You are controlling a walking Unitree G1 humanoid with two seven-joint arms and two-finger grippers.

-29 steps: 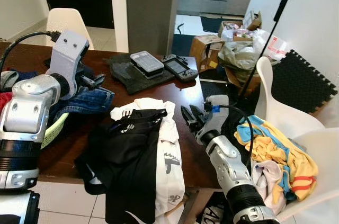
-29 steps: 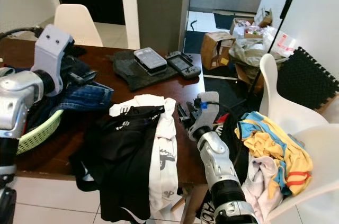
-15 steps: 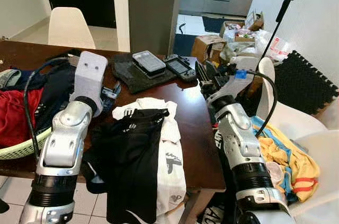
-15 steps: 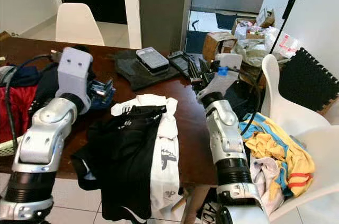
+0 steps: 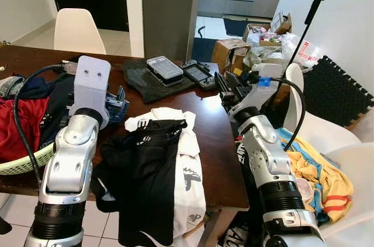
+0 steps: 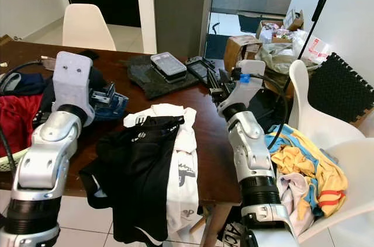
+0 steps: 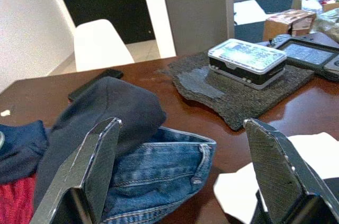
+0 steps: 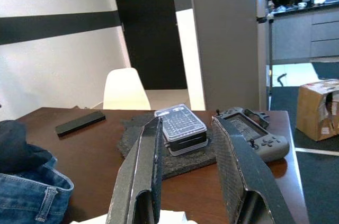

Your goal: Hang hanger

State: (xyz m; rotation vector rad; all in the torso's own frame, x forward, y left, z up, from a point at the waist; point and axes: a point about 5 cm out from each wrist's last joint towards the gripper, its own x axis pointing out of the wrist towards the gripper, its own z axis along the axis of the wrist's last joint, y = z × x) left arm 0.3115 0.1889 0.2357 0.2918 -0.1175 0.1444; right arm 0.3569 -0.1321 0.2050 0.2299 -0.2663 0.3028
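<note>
No hanger can be made out anywhere on the table [image 5: 210, 136]; if one lies under the heap of black and white clothes [image 5: 155, 171] at the lower centre, the cloth hides it. That heap drapes over the table's near edge and is cut off by the bottom of the frame. The green basket [image 5: 26, 164] at the left edge is only partly in frame, with red and dark garments in it.

The left arm rises from the lower left, forearm nearly upright, and its left gripper [image 7: 180, 166] hovers over folded blue jeans [image 7: 159, 168] left of centre, its fingers [image 7: 98, 155] spread wide and holding nothing. The right arm stands up from the lower right along the table's right edge, and the right gripper [image 8: 185, 150] points toward the grey mat [image 5: 153, 80] at the upper centre, which carries a clear-lidded case [image 8: 180, 127] with a game controller [image 8: 251, 136] beside it; its fingers are parted a little and empty. A black phone [image 8: 79, 122] lies on the far wood.
</note>
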